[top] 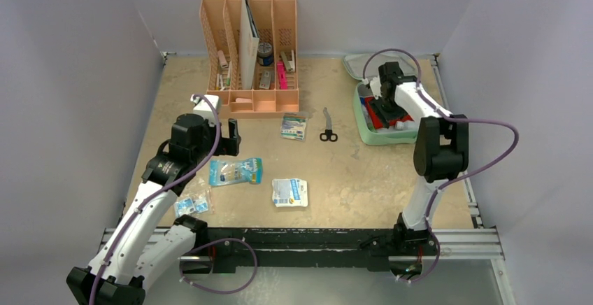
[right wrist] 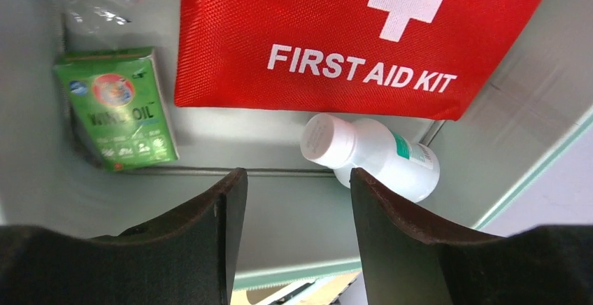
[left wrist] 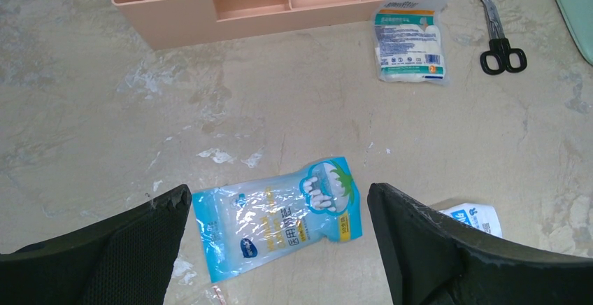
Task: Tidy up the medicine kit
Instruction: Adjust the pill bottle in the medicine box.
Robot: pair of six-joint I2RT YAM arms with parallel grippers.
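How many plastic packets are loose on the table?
4: a gauze packet left of the scissors, a blue packet left of centre, a white packet front-centre, a clear packet front-left. The left arm may hide more.

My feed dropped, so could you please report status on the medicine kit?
Left gripper open above blue packet. Right gripper open, empty, inside medicine kit. Red pouch, white bottle, green box inside. No obstruction seen.

The left arm (top: pixel 140 224) and right arm (top: pixel 417 203) are white tubular links joined by bulky black housings, a thin purple cable (top: pixel 516 140) looping loosely behind each gripper, while the left gripper (left wrist: pixel 277 193) and right gripper (right wrist: pixel 297 175) carry broad matte-black fingers (right wrist: pixel 391 221) with worn, tapering tips.
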